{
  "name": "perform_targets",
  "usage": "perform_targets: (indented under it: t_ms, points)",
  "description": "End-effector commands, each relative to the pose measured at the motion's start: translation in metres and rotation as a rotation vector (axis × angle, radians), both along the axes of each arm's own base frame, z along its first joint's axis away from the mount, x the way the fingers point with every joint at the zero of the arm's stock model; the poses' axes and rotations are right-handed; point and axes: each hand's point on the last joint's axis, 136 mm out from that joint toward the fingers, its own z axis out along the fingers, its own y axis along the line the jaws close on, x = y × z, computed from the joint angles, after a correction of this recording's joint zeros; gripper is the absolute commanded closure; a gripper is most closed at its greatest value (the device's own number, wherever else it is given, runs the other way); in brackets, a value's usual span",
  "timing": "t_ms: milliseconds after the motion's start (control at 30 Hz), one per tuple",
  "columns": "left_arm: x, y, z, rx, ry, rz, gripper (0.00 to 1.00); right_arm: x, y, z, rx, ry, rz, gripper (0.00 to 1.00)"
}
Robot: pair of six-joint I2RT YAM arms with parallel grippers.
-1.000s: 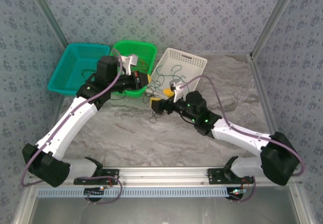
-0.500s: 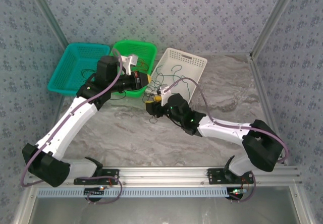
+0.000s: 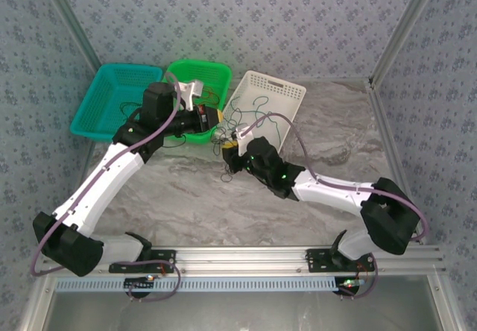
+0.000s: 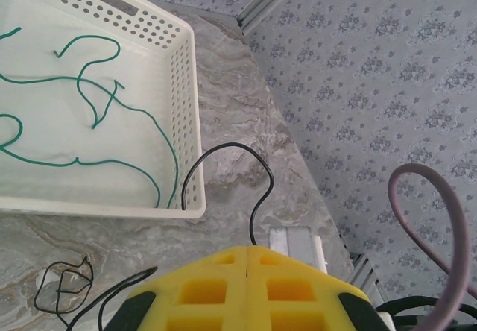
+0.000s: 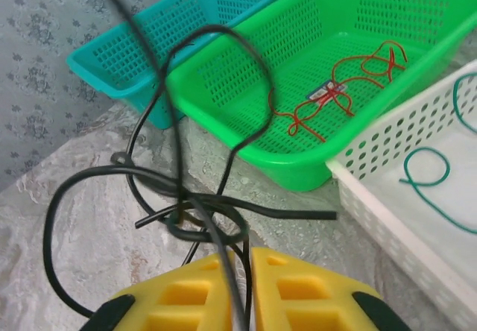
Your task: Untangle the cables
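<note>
The right gripper (image 5: pixel 240 260) pinched the knotted black cables (image 5: pixel 190 212) before the green basket (image 5: pixel 313 163), while the left gripper (image 4: pixel 247 256) sat clamped on a black strand (image 4: pixel 231 145).

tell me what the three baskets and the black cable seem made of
The green basket, teal basket and white basket look like moulded plastic: uniform colour, slight sheen, regular grid of holes. The black cable looks like wire in a smooth rubbery or plastic sheath, holding springy loops and a knot.

A lab test booth — aluminium rail (image 3: pixel 246 255), patterned wall panels (image 3: pixel 246 18), marble-look table (image 3: pixel 194 197).
</note>
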Motion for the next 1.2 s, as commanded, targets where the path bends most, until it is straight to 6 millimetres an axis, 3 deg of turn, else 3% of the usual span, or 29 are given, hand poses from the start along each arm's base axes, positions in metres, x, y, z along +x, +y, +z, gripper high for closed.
perform_targets:
  t_ms: [0, 100, 300, 533, 633, 800, 967, 1167]
  points:
    - [-0.001, 0.003, 0.015, -0.019, -0.046, 0.002, 1.0, 0.003, -0.004, 0.031, 0.002, -0.079, 0.001, 0.93]
    - [-0.001, 0.003, 0.015, -0.021, -0.045, 0.003, 1.0, 0.003, -0.004, 0.035, 0.001, -0.096, 0.013, 1.0]
    - [0.001, 0.009, 0.013, -0.004, -0.028, 0.048, 1.0, 0.004, -0.006, 0.042, 0.014, -0.113, 0.03, 1.0]
    - [0.015, 0.042, -0.013, 0.011, 0.057, 0.299, 1.0, 0.01, -0.027, 0.053, 0.105, -0.085, -0.014, 1.0]
    - [0.016, 0.048, -0.033, -0.007, 0.116, 0.363, 1.0, 0.015, -0.041, 0.059, 0.176, -0.057, -0.047, 1.0]
    - [0.017, 0.076, -0.079, 0.055, 0.244, 0.544, 1.0, 0.023, -0.067, 0.069, 0.254, -0.05, -0.109, 1.0]
    - [0.016, 0.087, -0.109, 0.063, 0.332, 0.615, 1.0, 0.025, -0.086, 0.071, 0.274, -0.056, -0.155, 1.0]
    - [0.009, 0.076, -0.149, 0.108, 0.434, 0.54, 1.0, 0.024, -0.103, 0.074, 0.313, -0.063, -0.181, 1.0]
